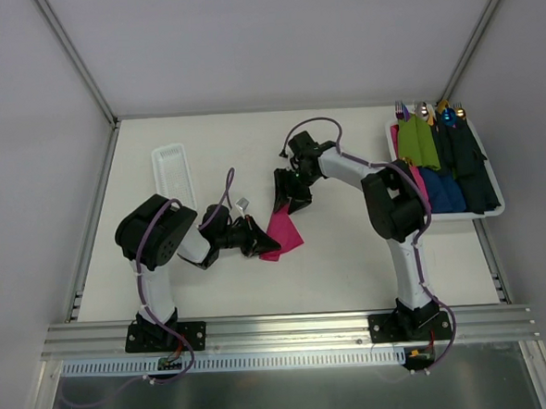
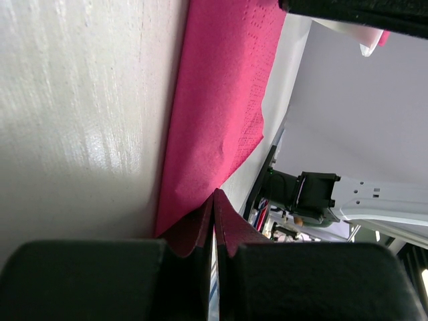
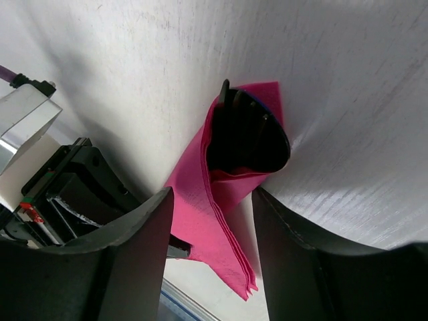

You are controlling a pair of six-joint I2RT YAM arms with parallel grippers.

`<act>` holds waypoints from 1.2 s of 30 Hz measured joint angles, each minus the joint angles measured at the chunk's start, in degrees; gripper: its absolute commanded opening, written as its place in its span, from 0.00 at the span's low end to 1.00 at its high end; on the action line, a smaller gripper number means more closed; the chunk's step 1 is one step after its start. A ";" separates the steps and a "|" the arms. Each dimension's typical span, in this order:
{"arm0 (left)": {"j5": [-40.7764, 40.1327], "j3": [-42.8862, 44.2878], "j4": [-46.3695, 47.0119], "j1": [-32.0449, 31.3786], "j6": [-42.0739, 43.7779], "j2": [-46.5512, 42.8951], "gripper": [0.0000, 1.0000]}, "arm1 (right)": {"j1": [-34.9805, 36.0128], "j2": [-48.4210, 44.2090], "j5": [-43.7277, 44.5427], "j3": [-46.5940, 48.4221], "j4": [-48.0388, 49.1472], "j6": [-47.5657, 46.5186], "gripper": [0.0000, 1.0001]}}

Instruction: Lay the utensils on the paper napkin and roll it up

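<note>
Top external view, read from the left: a narrow white plastic tray lies apart from the work. Next to it the left gripper is closed on the near-left edge of the thin magenta-pink paper napkin, which lies on the table between the two arms, about in the middle. In the left wrist view its fingers press together with the pink edge pinched between them. The right gripper stands at the far side of the napkin with its jaws apart and grips nothing. The right wrist view shows the sheet folded over into a loose pocket, and the tines of the dark fork look out from its mouth (the spoon I cannot separate from the dark mass beside it). At the far right, a white bin holds rolled bundles in green, blue and navy. I judge that the utensils are placed and the rolling has begun. The next move calls for turning the pinched edge further over them, with the pocket kept tight so nothing slides out.
</note>
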 measured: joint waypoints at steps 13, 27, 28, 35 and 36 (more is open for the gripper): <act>-0.90 -0.09 -0.35 -0.02 0.07 -0.39 0.00 | 0.46 0.87 2.51 0.00 0.68 1.22 0.04; -2.19 -0.92 -1.05 0.00 0.90 -2.38 0.07 | -1.60 0.87 -3.69 -2.05 3.61 0.76 0.00; -2.45 -1.16 -1.07 0.00 0.94 -2.75 0.14 | -1.88 0.85 -4.55 -2.47 4.13 0.79 0.00; -3.58 -2.38 -4.76 0.00 2.38 -11.23 0.35 | -2.80 -0.52 -8.07 -5.92 7.13 0.55 0.00; -3.78 -2.29 -6.40 0.02 3.02 -13.62 0.36 | -2.91 -0.96 -8.48 -6.64 7.58 0.46 0.00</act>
